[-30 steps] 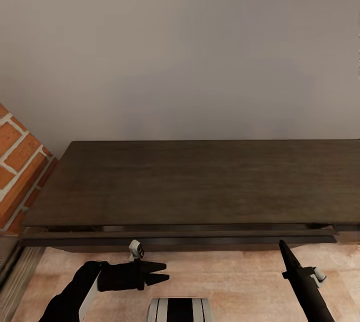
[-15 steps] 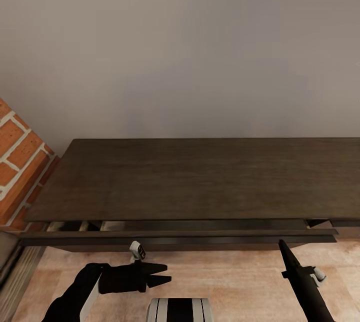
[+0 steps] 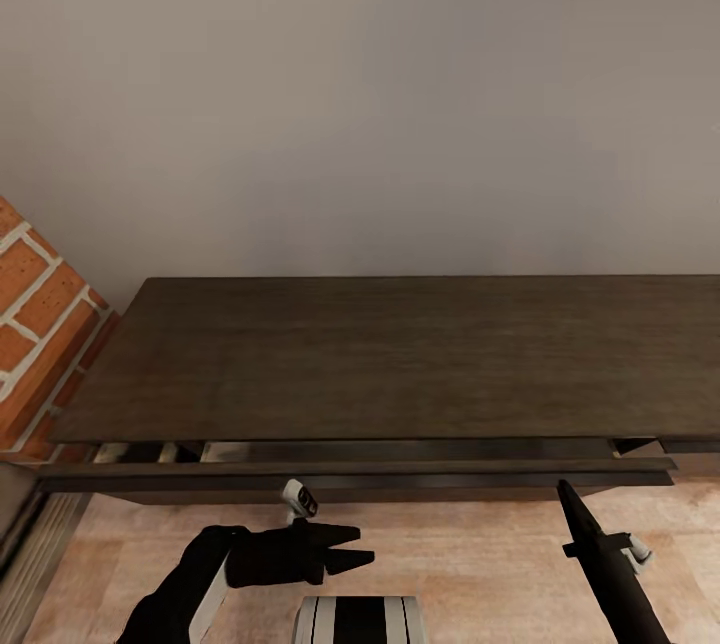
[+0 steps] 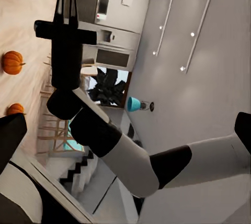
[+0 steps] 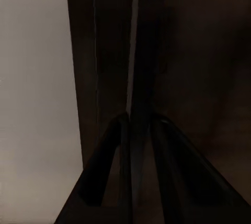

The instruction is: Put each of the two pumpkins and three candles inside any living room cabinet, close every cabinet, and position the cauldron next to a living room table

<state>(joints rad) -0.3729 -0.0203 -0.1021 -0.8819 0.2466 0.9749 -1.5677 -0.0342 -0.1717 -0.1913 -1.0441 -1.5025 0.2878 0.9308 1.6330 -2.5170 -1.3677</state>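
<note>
The long dark-brown cabinet stands against the grey wall. Its top drawer front is pulled out a little, and a strip of pale interior shows at the left end. My right gripper points at that front near its right end; in the right wrist view the right gripper is shut on the front's thin edge. My left gripper hovers open over the floor before the drawer, holding nothing. Two orange pumpkins lie on the floor off to my right. The candles, cauldron and table are out of view.
A brick wall closes off the left end of the cabinet. Light wooden floor runs between me and the drawer. My own base shows at the bottom edge. The left wrist view looks past my right arm towards a kitchen.
The gap behind the drawer front widened in the first half second, as the view shifted slightly. Since then my left gripper has slid to the right. The right gripper keeps its place.
</note>
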